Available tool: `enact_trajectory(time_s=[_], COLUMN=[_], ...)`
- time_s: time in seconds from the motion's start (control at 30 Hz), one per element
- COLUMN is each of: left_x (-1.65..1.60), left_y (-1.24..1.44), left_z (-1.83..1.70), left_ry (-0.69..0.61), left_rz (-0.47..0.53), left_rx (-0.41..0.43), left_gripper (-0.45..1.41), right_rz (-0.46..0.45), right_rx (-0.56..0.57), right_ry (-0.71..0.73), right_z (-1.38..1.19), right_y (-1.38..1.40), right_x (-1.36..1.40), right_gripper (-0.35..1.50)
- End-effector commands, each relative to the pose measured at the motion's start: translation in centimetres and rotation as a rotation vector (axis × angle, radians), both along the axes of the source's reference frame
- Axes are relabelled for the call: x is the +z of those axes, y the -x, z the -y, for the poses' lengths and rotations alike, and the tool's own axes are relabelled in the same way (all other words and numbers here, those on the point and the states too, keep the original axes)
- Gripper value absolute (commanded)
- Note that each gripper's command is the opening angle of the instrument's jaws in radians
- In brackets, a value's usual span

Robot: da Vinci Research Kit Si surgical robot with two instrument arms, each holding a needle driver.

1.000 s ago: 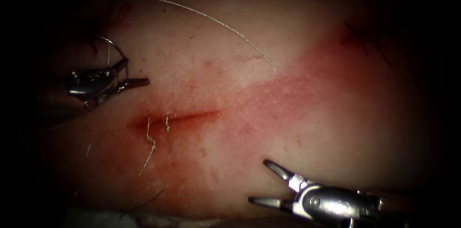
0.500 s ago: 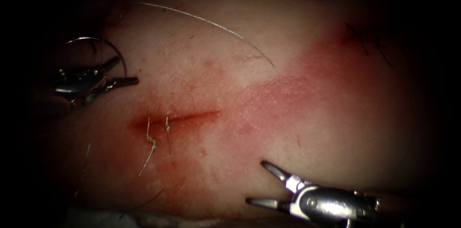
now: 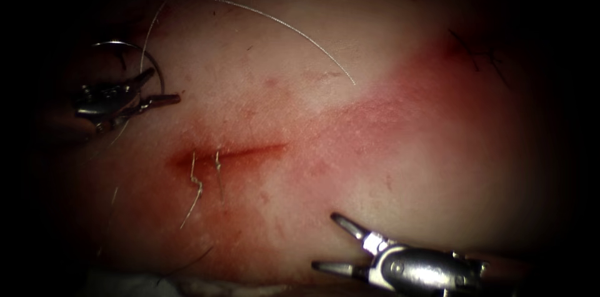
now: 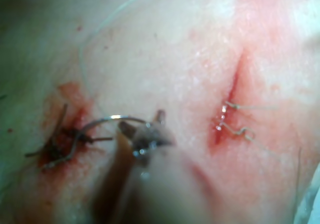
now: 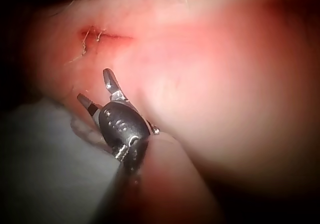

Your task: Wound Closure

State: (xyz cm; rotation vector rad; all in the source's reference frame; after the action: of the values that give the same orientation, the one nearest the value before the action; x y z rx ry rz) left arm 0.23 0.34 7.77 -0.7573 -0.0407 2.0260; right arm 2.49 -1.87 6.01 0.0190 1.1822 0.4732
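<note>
Left tool (image 3: 156, 87): jaws spread around the curved needle (image 3: 134, 53) near one end of its curve, clear of the tissue (image 3: 387, 59), well left of the cut (image 3: 231, 153) and near the lit field's left edge, thread (image 3: 287, 25) arcing over open tissue above the cut. Right tool (image 3: 334, 244): sitting low and right of the cut, jaws spread, gripping nothing, open tissue lying between the tools. Left wrist view: showing dark thread ends (image 4: 62, 141) in a red patch beside the needle, and pale stitch ends (image 4: 235, 119) crossing the cut.
</note>
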Motion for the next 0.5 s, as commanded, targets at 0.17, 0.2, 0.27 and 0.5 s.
enact_trajectory(time_s=[0.17,0.2,0.27,0.5], left_x=[0.15,0.19,0.20,-0.38], left_y=[0.16,0.18,0.18,0.32], left_z=[0.01,-0.02,-0.05,0.01], left_ry=[-0.009,-0.007,-0.030,-0.033], left_rz=[0.017,0.018,0.059,0.122], left_rx=[0.001,0.000,0.014,0.077], left_gripper=[0.54,0.32,0.02,-0.45], right_rz=[-0.004,-0.004,-0.004,-0.004], right_rx=[-0.001,-0.001,-0.001,-0.001], right_ry=[-0.004,-0.004,-0.004,-0.005], right_z=[0.08,0.08,0.08,0.07], right_y=[-0.09,-0.09,-0.09,-0.09], right_x=[0.05,0.05,0.05,0.03], right_gripper=[1.28,1.28,1.28,1.26])
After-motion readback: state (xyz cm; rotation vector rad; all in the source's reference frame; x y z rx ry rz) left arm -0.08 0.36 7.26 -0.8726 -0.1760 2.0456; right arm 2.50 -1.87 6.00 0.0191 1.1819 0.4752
